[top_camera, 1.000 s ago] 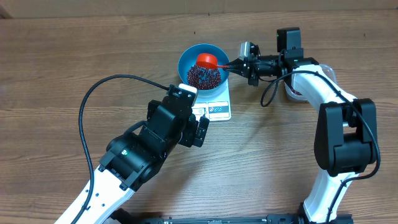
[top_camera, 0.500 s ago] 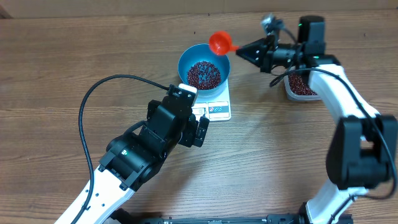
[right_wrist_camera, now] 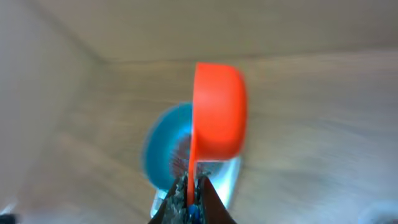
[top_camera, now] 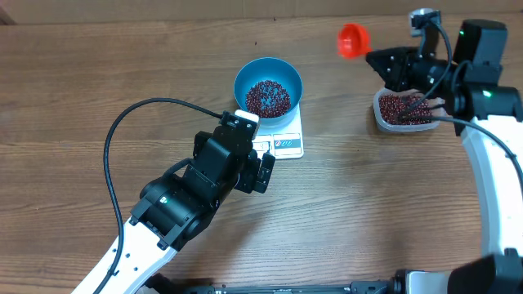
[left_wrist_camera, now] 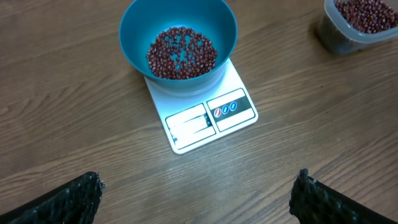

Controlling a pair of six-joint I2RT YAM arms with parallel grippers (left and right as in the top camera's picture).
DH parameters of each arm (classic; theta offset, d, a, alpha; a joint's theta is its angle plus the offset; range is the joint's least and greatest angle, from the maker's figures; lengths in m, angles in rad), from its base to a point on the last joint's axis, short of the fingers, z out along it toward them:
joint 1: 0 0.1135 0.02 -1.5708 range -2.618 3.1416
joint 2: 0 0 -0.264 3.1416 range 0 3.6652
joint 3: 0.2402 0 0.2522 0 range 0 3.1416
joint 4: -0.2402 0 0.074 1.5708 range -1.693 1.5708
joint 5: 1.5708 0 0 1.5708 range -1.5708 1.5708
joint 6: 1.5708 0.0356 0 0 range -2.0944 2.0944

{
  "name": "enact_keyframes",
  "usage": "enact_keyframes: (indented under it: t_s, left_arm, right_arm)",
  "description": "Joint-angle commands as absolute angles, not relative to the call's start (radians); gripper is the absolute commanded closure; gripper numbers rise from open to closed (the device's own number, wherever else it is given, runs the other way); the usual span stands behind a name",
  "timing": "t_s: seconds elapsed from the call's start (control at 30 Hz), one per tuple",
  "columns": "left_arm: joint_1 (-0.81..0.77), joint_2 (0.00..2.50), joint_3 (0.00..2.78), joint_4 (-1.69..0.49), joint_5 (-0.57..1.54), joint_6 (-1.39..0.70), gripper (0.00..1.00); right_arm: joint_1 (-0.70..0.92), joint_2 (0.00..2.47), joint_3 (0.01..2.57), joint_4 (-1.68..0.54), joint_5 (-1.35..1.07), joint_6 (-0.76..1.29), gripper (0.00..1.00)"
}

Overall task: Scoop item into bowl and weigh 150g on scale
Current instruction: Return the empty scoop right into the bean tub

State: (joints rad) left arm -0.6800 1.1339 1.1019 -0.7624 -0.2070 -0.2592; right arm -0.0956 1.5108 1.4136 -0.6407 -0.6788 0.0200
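The blue bowl (top_camera: 268, 88) sits on the white scale (top_camera: 282, 140) with a heap of dark red beans (top_camera: 267, 97) inside; the left wrist view shows bowl (left_wrist_camera: 134, 28), beans (left_wrist_camera: 181, 53) and scale (left_wrist_camera: 208, 118) from the front. My right gripper (top_camera: 377, 58) is shut on the handle of a red scoop (top_camera: 353, 39), held in the air to the right of the bowl, beside a clear tub of beans (top_camera: 402, 109). In the blurred right wrist view the scoop (right_wrist_camera: 217, 109) stands on edge above my right gripper (right_wrist_camera: 189, 186). My left gripper (left_wrist_camera: 196, 186) hangs open over bare table in front of the scale.
The left arm (top_camera: 188, 196) reaches in from the lower left, a black cable (top_camera: 122, 122) looping over the table beside it. The right arm (top_camera: 490, 155) runs along the right edge. The clear tub (left_wrist_camera: 360, 22) shows at the left wrist view's top right.
My right gripper has lifted the scoop out of the bowl and swung it right, from over the beans to beside the clear tub. The left arm has not moved.
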Motion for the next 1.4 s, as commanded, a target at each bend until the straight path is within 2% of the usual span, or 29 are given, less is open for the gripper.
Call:
enact_keyframes:
  t_s: [0.0, 0.17, 0.3, 0.8, 1.37]
  left_arm:
    - [-0.673, 1.139, 1.102, -0.759, -0.22, -0.273, 0.0]
    - [-0.673, 1.139, 1.102, -0.759, -0.22, -0.273, 0.01]
    - [-0.673, 1.139, 1.102, -0.759, -0.22, -0.272, 0.0]
    - [-0.673, 1.139, 1.102, -0.759, -0.22, -0.272, 0.0]
    - [-0.673, 1.139, 1.102, -0.759, -0.22, -0.272, 0.0]
  right_arm:
    - [-0.096, 1.461, 1.417, -0.715, -0.341, -0.012, 0.96]
    - [-0.096, 1.471, 1.417, -0.844, -0.015, -0.035, 0.96]
    - [-0.096, 1.493, 1.416, -0.891, 0.117, -0.035, 0.96]
    - [-0.096, 1.764, 1.415, -0.937, 0.157, -0.03, 0.96]
    - [-0.146, 1.785, 1.413, -0.933, 0.201, -0.03, 0.96]
